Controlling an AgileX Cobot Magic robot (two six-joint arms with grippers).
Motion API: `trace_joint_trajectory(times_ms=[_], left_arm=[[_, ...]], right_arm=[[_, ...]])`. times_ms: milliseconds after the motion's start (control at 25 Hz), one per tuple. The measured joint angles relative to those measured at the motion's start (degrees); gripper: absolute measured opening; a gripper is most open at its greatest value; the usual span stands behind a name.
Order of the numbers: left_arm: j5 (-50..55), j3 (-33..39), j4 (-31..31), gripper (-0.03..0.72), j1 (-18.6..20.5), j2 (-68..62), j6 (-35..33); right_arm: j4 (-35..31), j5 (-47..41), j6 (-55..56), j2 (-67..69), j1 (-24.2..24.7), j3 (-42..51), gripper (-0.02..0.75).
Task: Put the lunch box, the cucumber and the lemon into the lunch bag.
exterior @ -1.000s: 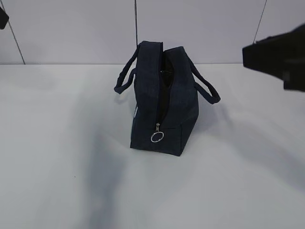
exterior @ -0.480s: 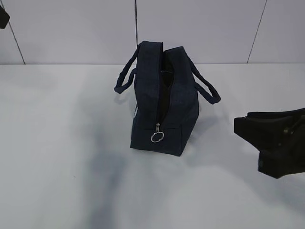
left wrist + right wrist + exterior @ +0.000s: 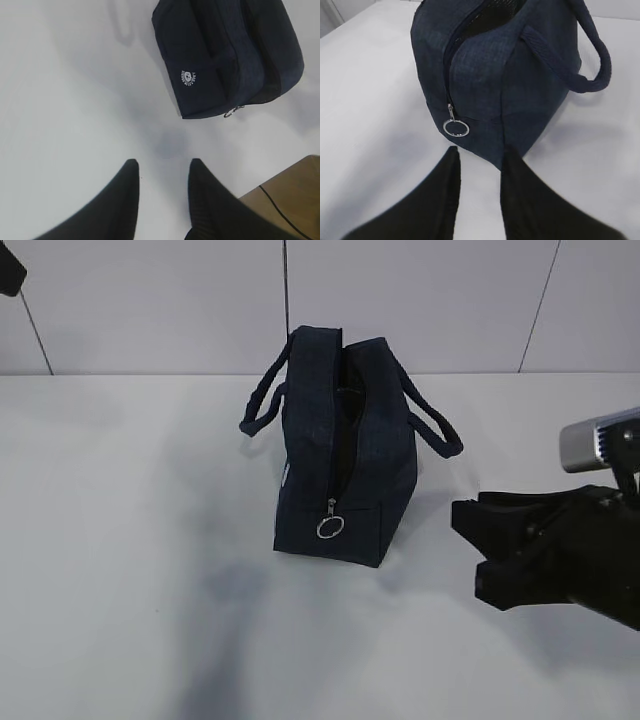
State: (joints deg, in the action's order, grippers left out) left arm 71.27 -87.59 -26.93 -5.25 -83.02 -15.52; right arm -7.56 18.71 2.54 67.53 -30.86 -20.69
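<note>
The dark navy lunch bag (image 3: 345, 445) stands upright in the middle of the white table, its top zipper partly undone and a silver ring pull (image 3: 330, 527) hanging on its near end. In the right wrist view the lunch bag (image 3: 520, 70) fills the top, ring pull (image 3: 456, 128) just beyond my right gripper (image 3: 479, 156), which is open and empty. My right gripper (image 3: 480, 550) sits low at the bag's right. My left gripper (image 3: 163, 167) is open and empty over bare table, the lunch bag (image 3: 225, 55) well ahead. The lunch box, the cucumber and the lemon are out of view.
The bag's two padded handles (image 3: 435, 425) stick out to either side. A brown wooden surface (image 3: 290, 195) with a black cable shows past the table edge in the left wrist view. A tiled wall (image 3: 420, 300) rises behind the table.
My right arm has come down from the upper right and moved left toward the bag's near right corner. The bag has not moved.
</note>
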Motion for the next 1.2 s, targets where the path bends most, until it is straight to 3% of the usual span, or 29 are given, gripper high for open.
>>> trace_joint_trajectory(times_ms=[120, 280, 400, 720, 1200], left_arm=[[0.00, 0.00, -0.11, 0.239, 0.00, 0.00, 0.00], [0.00, 0.00, -0.11, 0.239, 0.00, 0.00, 0.00], [0.00, 0.00, -0.11, 0.239, 0.00, 0.00, 0.09], [0.00, 0.00, -0.11, 0.239, 0.00, 0.00, 0.09], [0.00, 0.00, -0.11, 0.239, 0.00, 0.00, 0.09]], right_arm=[[4.64, 4.90, 5.38, 3.91, 0.00, 0.00, 0.228], [16.37, 15.32, 12.08, 9.69, 0.00, 0.00, 0.228], [19.90, 22.51, 12.88, 14.74, 0.00, 0.00, 0.228], [20.70, 43.81, 13.33, 32.92, 0.00, -0.11, 0.228], [18.06, 46.63, 12.08, 39.73, 0.00, -3.26, 0.228]])
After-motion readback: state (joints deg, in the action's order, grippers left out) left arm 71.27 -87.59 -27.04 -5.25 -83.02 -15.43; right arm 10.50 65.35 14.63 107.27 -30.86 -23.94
